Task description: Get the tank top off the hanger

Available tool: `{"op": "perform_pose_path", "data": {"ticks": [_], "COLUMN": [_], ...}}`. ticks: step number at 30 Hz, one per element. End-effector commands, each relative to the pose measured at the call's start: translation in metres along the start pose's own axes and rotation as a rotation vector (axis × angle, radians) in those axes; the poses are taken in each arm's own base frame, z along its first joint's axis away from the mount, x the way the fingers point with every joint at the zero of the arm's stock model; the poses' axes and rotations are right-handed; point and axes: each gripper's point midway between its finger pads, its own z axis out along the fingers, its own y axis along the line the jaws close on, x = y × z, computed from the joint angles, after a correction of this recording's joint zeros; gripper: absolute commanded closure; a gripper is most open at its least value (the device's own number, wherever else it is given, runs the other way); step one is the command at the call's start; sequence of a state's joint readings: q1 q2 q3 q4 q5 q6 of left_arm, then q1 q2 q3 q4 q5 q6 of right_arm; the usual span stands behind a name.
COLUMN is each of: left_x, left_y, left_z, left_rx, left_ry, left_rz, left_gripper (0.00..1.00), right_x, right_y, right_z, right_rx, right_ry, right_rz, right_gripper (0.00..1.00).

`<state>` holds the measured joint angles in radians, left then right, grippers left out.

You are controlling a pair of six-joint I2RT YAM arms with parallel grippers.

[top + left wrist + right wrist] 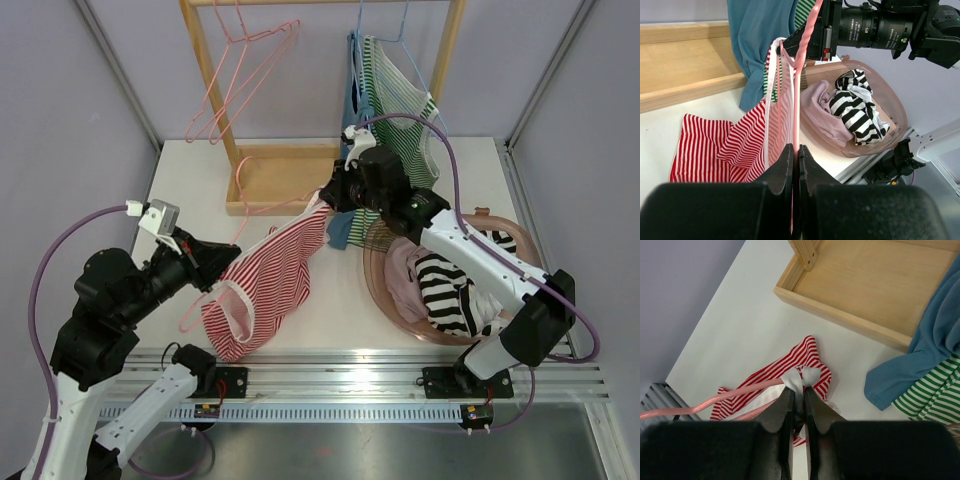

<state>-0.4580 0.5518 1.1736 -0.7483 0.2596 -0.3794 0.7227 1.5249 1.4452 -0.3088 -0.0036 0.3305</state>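
Clamped shut on hanger [808, 35] w/ L gripper [796, 152]; pinching strap [792, 379] of top [265, 280] w/ near-shut R gripper [799, 392]. Could snag on hanger end or slip if yanked.

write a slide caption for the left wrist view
Left pincer shut on the pink hanger, right pincer gripping the red-striped tank top by its strap

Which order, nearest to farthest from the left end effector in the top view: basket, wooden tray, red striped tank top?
1. red striped tank top, just right of the left end effector.
2. wooden tray, farther back.
3. basket, far right.
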Motion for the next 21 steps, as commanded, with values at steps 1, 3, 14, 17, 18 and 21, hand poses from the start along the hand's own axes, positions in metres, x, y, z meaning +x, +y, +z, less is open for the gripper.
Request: {"op": "perform_pose_path", "data": {"ticks": [1,3,14,17,18,21], "left_x": [-0.043,-0.041,-0.031,-0.032,-0.032,-0.032], "left_y": [-0.023,-0.022,-0.021,-0.021,-0.021,-0.021], "left_z": [-0.006,-0.005,-0.001,-0.003,-0.003,-0.004], "left_rx": [0.086,0.082,0.093,0.087,0.086,0.086], "left_ry": [-0.151,-0.140,-0.110,-0.117,-0.115,-0.115], "left_rz": [0.047,0.048,0.031,0.031,0.034,0.034], "left_gripper": [1.00,1.00,1.00,1.00,1.00,1.00], "right_x": [-0.007,-0.006,-0.004,-0.001,-0.003,0.001], "right_y": [-0.042,-0.048,-0.023,-0.023,-0.021,-0.017], "right_z": [-0.007,-0.012,-0.017,-0.013,-0.013,-0.010], "right_rx": [0.090,0.078,-0.089,-0.091,-0.104,-0.131], "right_ry": [-0.015,-0.005,0.009,0.016,0.010,0.025], "right_rz": [0.055,0.068,0.092,0.106,0.106,0.120], "right_gripper": [0.91,0.82,0.59,0.62,0.66,0.73]}}
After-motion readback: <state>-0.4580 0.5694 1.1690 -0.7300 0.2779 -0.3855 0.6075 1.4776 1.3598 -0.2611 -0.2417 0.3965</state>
